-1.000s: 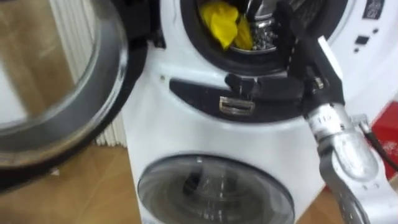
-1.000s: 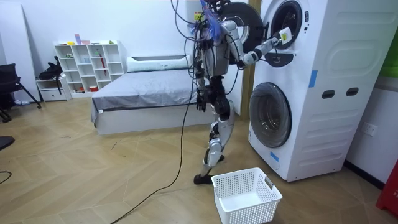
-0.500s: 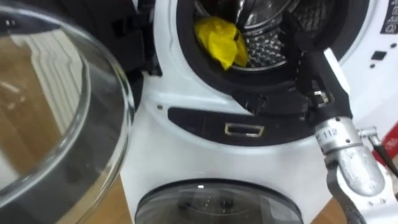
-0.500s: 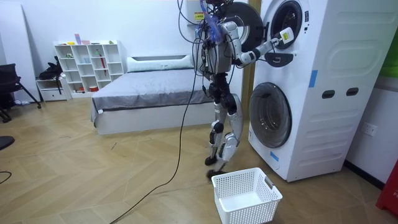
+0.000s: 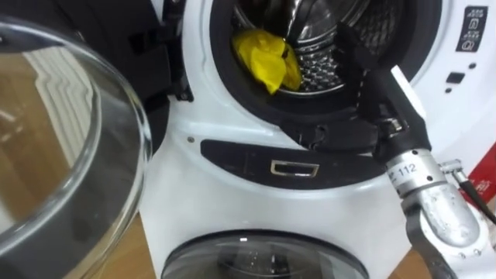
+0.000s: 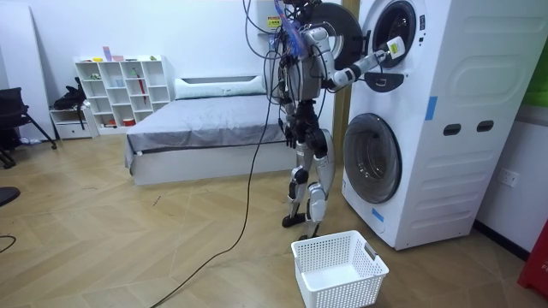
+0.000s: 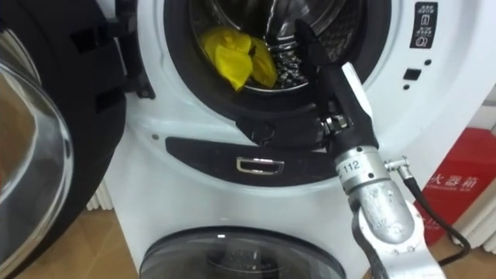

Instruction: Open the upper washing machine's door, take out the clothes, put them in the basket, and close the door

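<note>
Yellow cloth (image 5: 266, 57) inside washing machine drum (image 5: 319, 71)

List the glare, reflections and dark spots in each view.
Left eye view: the open door's glass warps the wooden floor seen in it, and the steel drum gleams behind the yellow cloth. Right eye view: the right hand is dark against the dark door seal, and the lower door carries a small bright spot. Room view: even light, with no harsh glare on the washing machine.

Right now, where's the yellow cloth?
The yellow cloth lies in the upper drum, low left, top centre of the left eye view, just left of the right hand.
</note>
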